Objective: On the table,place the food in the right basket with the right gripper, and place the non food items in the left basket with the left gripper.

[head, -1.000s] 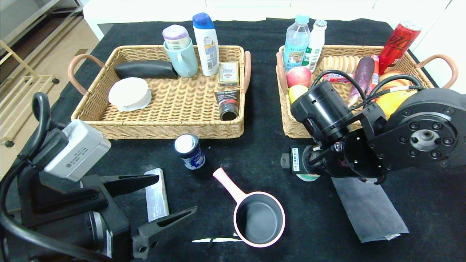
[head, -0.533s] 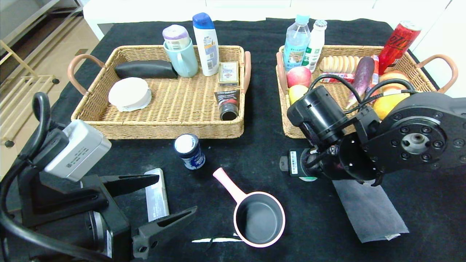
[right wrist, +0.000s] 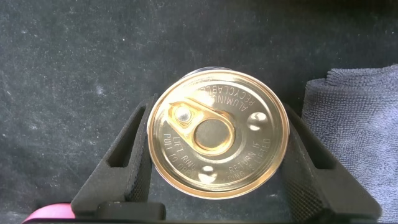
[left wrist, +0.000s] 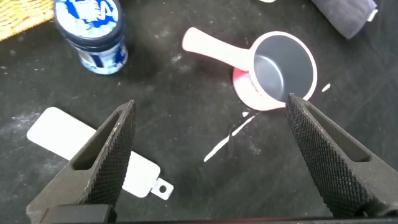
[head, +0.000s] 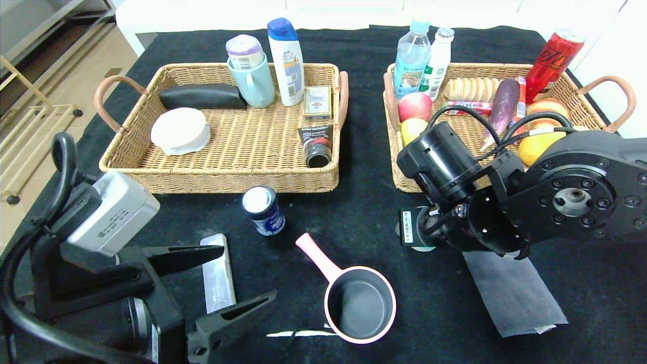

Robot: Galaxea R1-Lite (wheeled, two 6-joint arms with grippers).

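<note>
Nearest me, my left gripper point(head: 225, 275) hangs low over the table point(head: 364, 212) with its jaws spread wide, holding nothing; the translucent grey case point(head: 218, 273) lies flat on the cloth between them. Just beyond sits the pink saucepan point(head: 356, 298), upright, handle pointing away toward the small blue jar point(head: 263, 210), which stands near the front wall of the left basket point(head: 227, 174). To my right, the dark grey folded cloth point(head: 513, 290) lies flat. My right gripper point(right wrist: 217, 140) is down beside that cloth, its two padded jaws pressed against opposite sides of the gold-lidded tin point(right wrist: 217, 134), clasping it. Farther back, the right basket point(head: 404, 177) holds fruit, bottles and packets; the left one holds toiletries.
</note>
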